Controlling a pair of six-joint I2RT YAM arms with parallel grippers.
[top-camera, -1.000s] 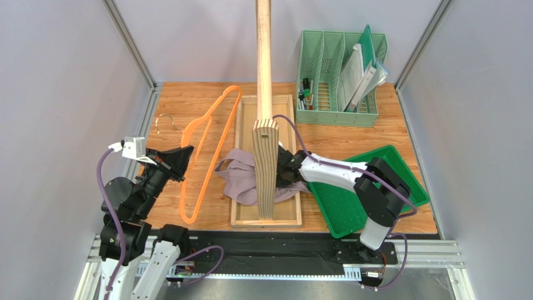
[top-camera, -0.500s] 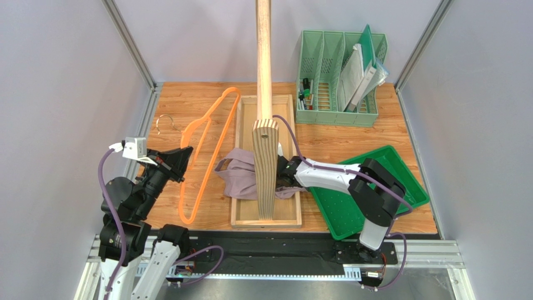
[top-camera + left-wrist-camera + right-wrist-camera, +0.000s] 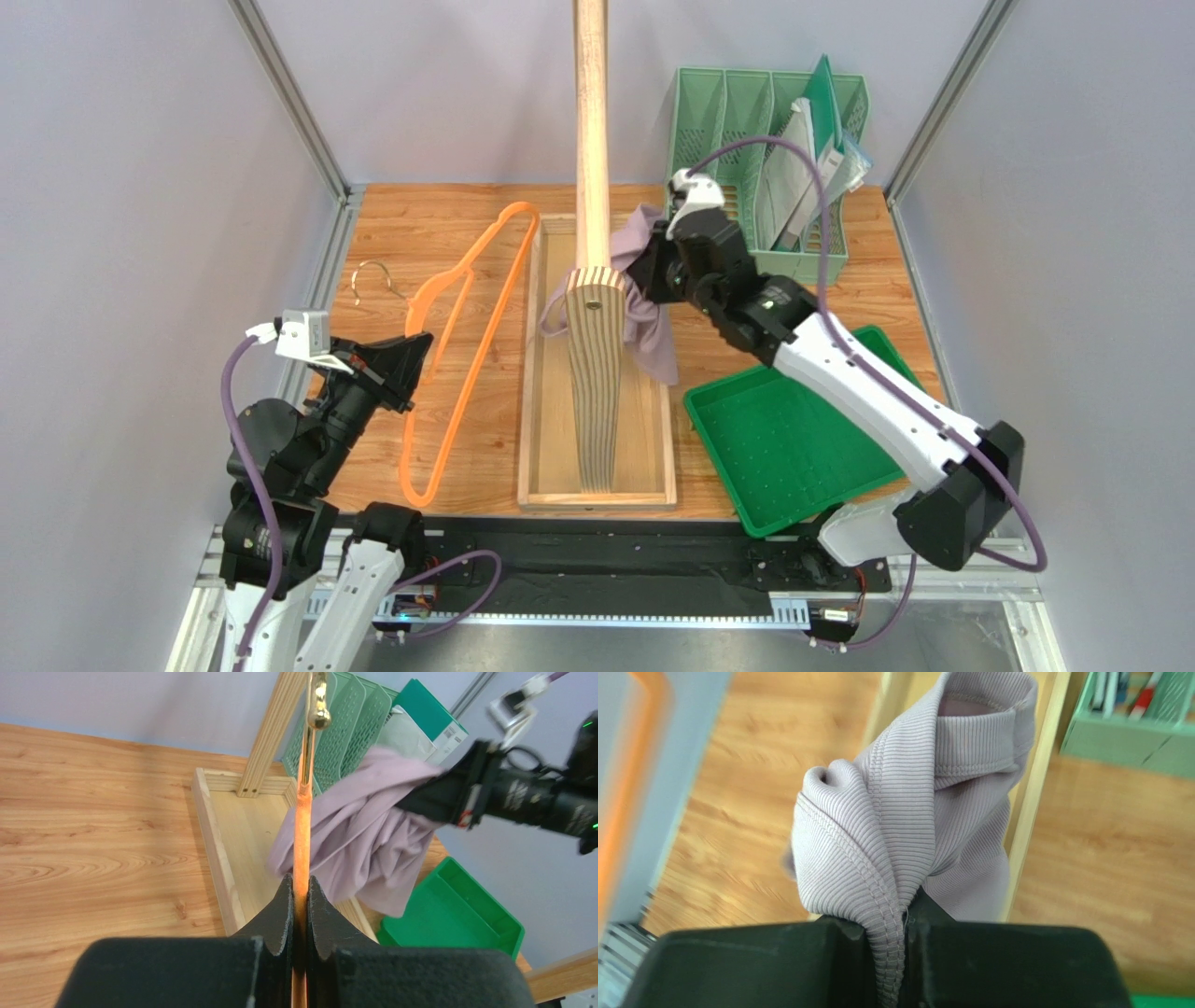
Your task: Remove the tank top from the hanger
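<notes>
In the top view my left gripper (image 3: 411,353) at the left is shut on the orange hanger (image 3: 470,350). The hanger lies slanted over the table with its gold-coloured hook (image 3: 369,273) at the far left. The left wrist view shows the hanger's bar (image 3: 303,833) pinched between the left gripper's (image 3: 300,896) black fingers. My right gripper (image 3: 648,266) is shut on a bunched fold of the lavender tank top (image 3: 648,311) and holds it in the air beside the wooden post. The ribbed fabric (image 3: 913,826) runs down between the right gripper's (image 3: 903,931) jaws. The tank top hangs apart from the hanger, partly hidden behind the post.
A tall wooden post (image 3: 592,140) rises from a shallow wooden base box (image 3: 540,420) in the middle. A green tray (image 3: 786,448) lies at the front right. A mint-green desk organizer (image 3: 758,182) with papers stands at the back right. Grey walls close in both sides.
My right gripper shut on the tank top down in the wooden box, then rose and swung back with it. The left gripper kept its hold on the hanger.
</notes>
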